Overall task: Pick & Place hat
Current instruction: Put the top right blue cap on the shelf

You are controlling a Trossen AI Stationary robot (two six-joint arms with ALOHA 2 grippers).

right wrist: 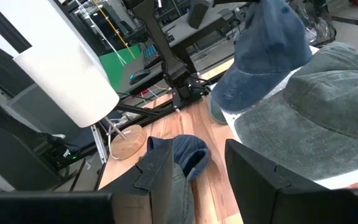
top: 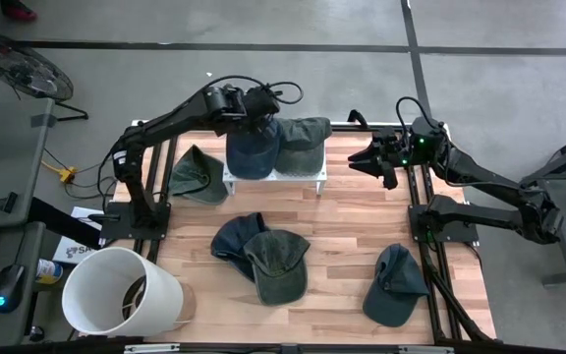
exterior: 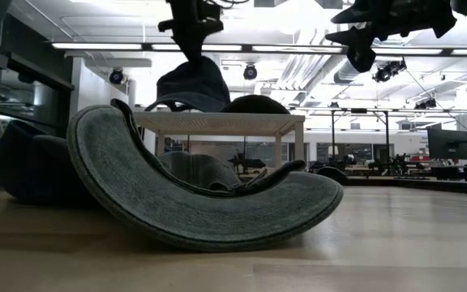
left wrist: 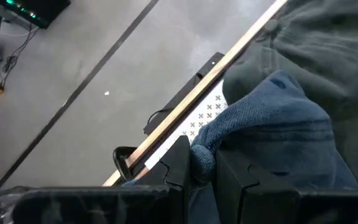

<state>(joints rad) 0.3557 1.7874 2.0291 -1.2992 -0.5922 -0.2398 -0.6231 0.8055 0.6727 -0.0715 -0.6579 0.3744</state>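
Your left tool [top: 254, 106] is clamped almost fully closed on a fold of the blue denim cap [top: 254, 149], and the left wrist view shows only a small bunch of cloth pinched between the fingers [left wrist: 180, 167]. The cap rests, still in that pinch, on the left half of the small white stand [top: 275, 176] at the back of the desk [top: 347, 236], right beside the grey-green cap [top: 303, 134] already sitting on the stand.

The thin grip is your main risk: a quick move or a snag could pull the cloth free and drop the cap off the stand's edge. In the low view the cap's lower rim rests on the stand top, so dragging it sideways could catch the edge or nudge the whole stand. It also looks to overlap the grey-green cap, and a careless release could knock that one backward off the stand.

Your right tool [top: 373, 160] waits with its fingers well apart and nothing in them, raised near the right end of the stand. Keep it still, because a swing toward the stand would meet the left arm.
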